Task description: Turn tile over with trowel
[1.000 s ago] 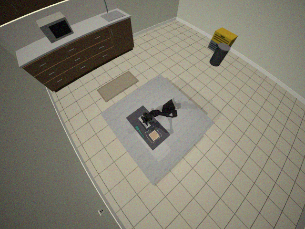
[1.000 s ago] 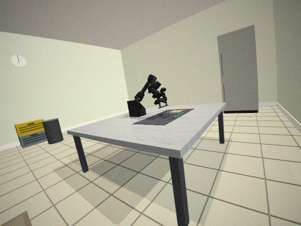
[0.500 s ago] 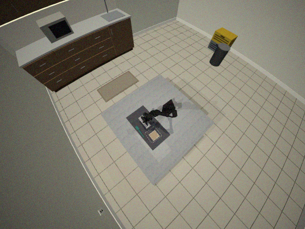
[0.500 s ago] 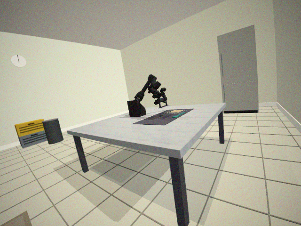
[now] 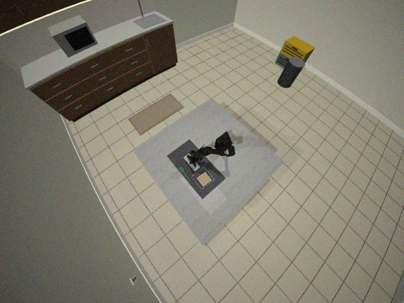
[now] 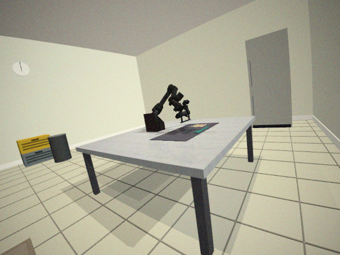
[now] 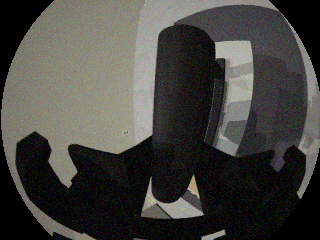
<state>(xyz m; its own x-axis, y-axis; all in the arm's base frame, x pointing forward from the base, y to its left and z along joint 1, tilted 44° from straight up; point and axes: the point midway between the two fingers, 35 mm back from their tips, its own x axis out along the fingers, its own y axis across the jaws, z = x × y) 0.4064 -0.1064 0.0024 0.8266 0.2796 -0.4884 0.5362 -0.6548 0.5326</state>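
Observation:
The tan tile (image 5: 204,179) (image 6: 199,125) lies flat inside the dashed outline on the dark mat (image 5: 177,155) (image 6: 164,137); no mark can be made out on its upper face. My gripper (image 5: 192,161) (image 6: 185,118) (image 7: 172,138) is shut on the trowel, over the half of the mat away from the tile. The trowel's thick black handle (image 7: 182,95) fills the middle of the wrist view. Its blade is mostly hidden by the handle and the fingers. A small gap separates the gripper from the tile in the top view.
A green long-handled tool (image 5: 185,173) (image 6: 201,129) lies on the mat beside the tile. A white rectangular piece (image 5: 196,168) (image 7: 241,85) lies on the mat below the gripper. The mat is on a grey table (image 5: 247,140) (image 6: 132,149). The arm's base stands on the table.

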